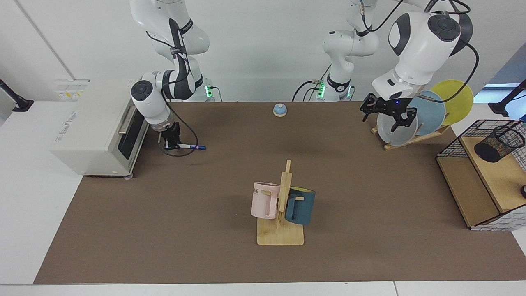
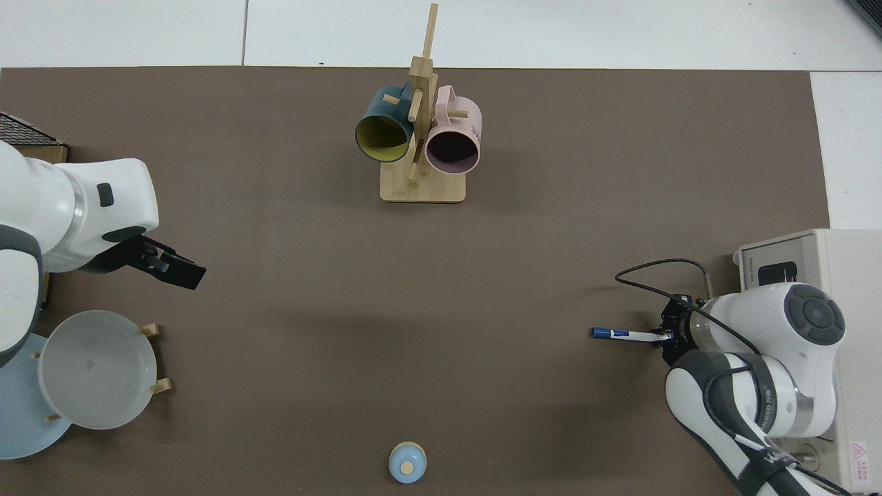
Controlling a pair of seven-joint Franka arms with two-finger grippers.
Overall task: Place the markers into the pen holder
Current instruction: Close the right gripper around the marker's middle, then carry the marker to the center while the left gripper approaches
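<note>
Marker point(image 1: 189, 146) and pen holder point(image 1: 499, 144) lie at opposite ends of the tabletop point(image 1: 205, 213), well apart. Nearest the facing camera, a wooden mug stand point(image 1: 281, 230) carries a pink mug point(image 1: 264, 200) and a teal mug point(image 1: 300, 205), one on each side of its post. Farther back, at the facing view's right edge, a black wire-grid basket point(image 1: 452, 142) with wooden shelves holds the pen holder, a small black mesh cup that stands upright on the upper shelf with its mouth up.

At the same depth on the opposite side, the marker lies level beside a white toaster oven point(image 1: 94, 131), its blue cap pointing away from the oven; whether it rests on the tabletop or is just clear of it cannot be told. The right gripper point(image 1: 170, 142) points down over the marker's white tail end, fingers closed on it; in the top view the pen point(image 2: 623, 335) projects from this gripper point(image 2: 670, 335).

Beyond, the left gripper point(image 1: 385, 112) hangs in the air in front of a grey plate point(image 1: 396, 133) standing in a wooden plate rack point(image 1: 415, 139), with a blue plate point(image 1: 431, 113) and a yellow plate point(image 1: 458, 98) behind; its fingers are spread apart and hold nothing. In the top view it point(image 2: 176, 267) stands near the grey plate's point(image 2: 96, 368) rim. Farthest back, a small blue bell point(image 1: 280, 109) sits on the tabletop.
</note>
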